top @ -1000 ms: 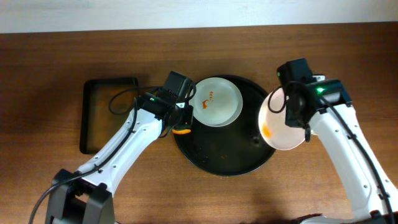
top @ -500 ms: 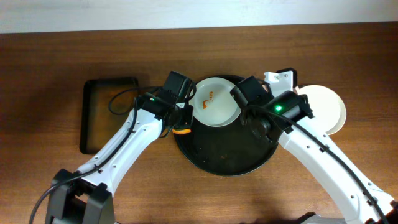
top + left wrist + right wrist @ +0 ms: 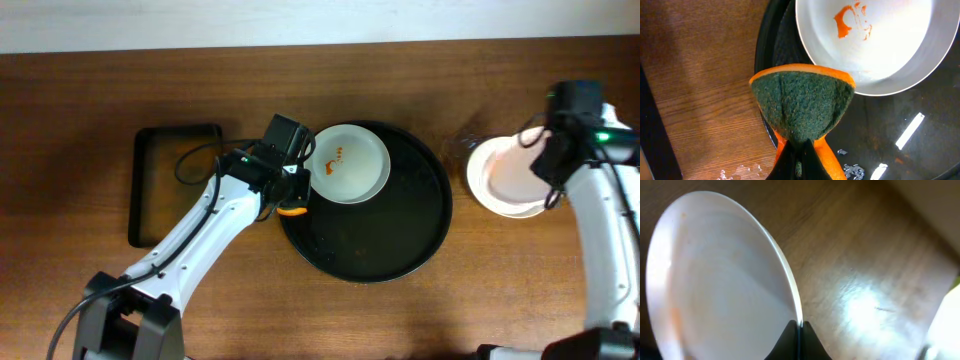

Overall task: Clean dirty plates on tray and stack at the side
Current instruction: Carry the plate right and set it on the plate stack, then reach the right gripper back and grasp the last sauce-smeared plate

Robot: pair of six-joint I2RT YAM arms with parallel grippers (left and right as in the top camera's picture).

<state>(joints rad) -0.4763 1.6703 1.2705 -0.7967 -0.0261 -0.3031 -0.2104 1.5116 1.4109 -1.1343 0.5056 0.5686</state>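
A white plate smeared with orange sauce sits at the back left of the round black tray. It also shows in the left wrist view. My left gripper is shut on an orange and green sponge at the tray's left rim, just short of the plate. My right gripper is shut on the rim of a white plate smeared with orange, tilted over the table to the right of the tray. That plate also shows in the right wrist view. Another white plate edge shows under it.
A black rectangular tray lies at the far left of the wooden table. Water drops lie on the wood by the round tray's left rim. A wet patch shines on the table beside the held plate.
My right arm has swung from over the round tray out to the far right and now grips a plate by its rim there. My left arm and the sponge have not moved.
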